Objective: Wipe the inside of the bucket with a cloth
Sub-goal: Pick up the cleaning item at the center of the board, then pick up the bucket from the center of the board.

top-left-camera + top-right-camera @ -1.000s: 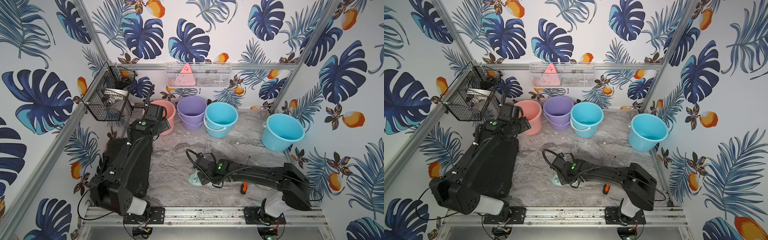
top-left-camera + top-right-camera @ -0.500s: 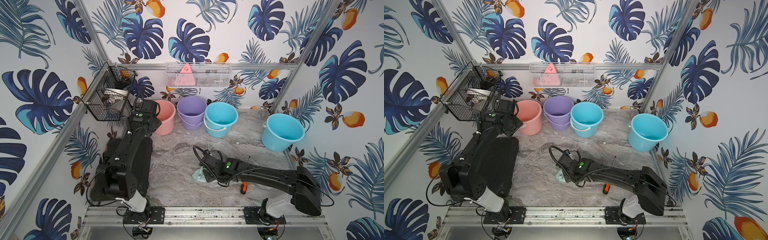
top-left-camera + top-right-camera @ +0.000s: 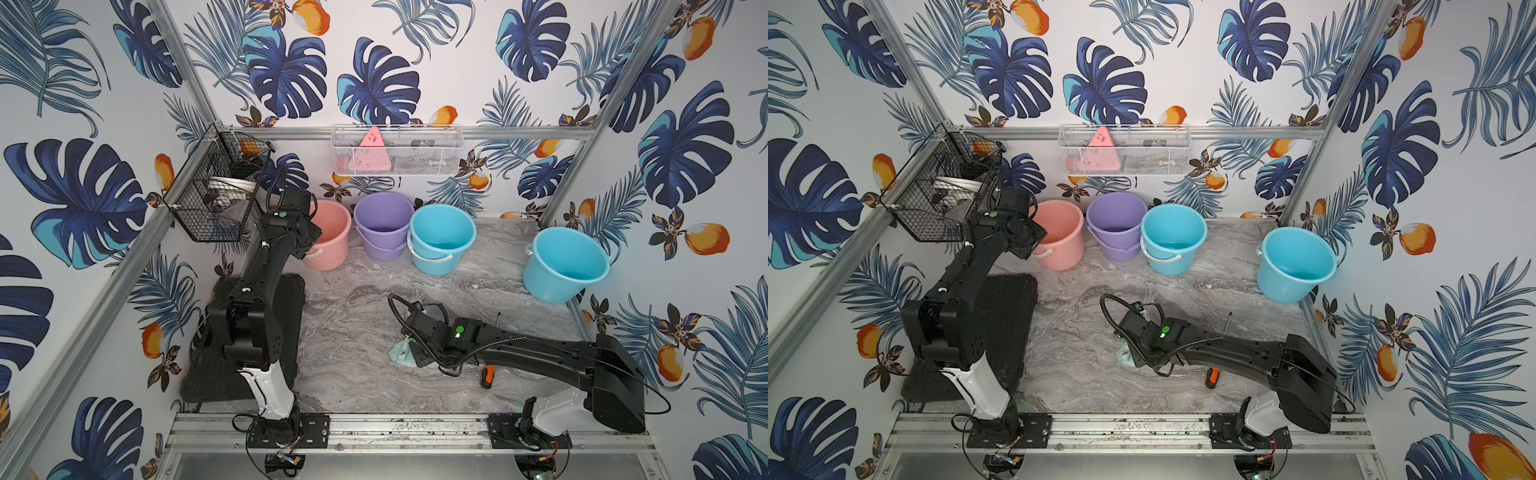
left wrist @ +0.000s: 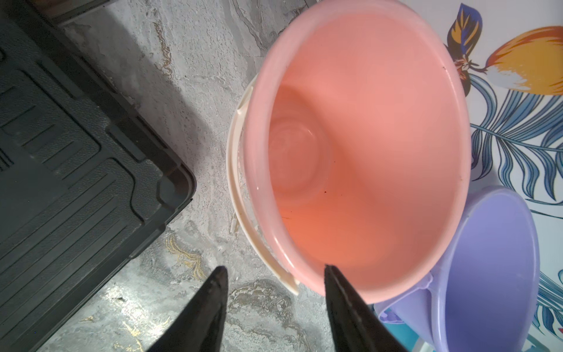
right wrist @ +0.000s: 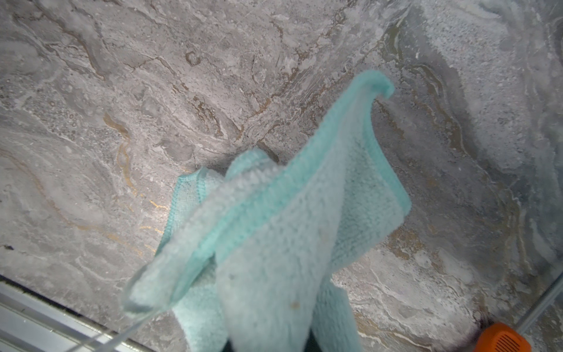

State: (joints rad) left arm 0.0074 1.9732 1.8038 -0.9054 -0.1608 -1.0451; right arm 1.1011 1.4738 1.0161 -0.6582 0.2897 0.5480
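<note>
Where the right arm lies low across the front of the marble table, the right gripper is clamped fully closed on the cloth. Its jaws are hidden behind the fabric in the right wrist view. The cloth is pale mint-aqua and hangs from the grip in bunched folds over the front middle of the table. Whether its lowest fold touches the surface cannot be determined. A screwdriver with an orange handle lies on the table just beside the right forearm. A black case lies flat on the left side of the table, beneath the left arm. Farther back, the left gripper hovers at the near rim of the pink bucket, with its jaws roughly half open and gripping nothing. One finger is over the table and the other over the rim. The pink bucket stands upright at the back left, with a few dark specks inside. A purple bucket stands just beside it, followed by a blue bucket. A second blue bucket stands well apart, upright near the right wall. On the walls behind, a black wire basket and a white mesh basket are mounted.
</note>
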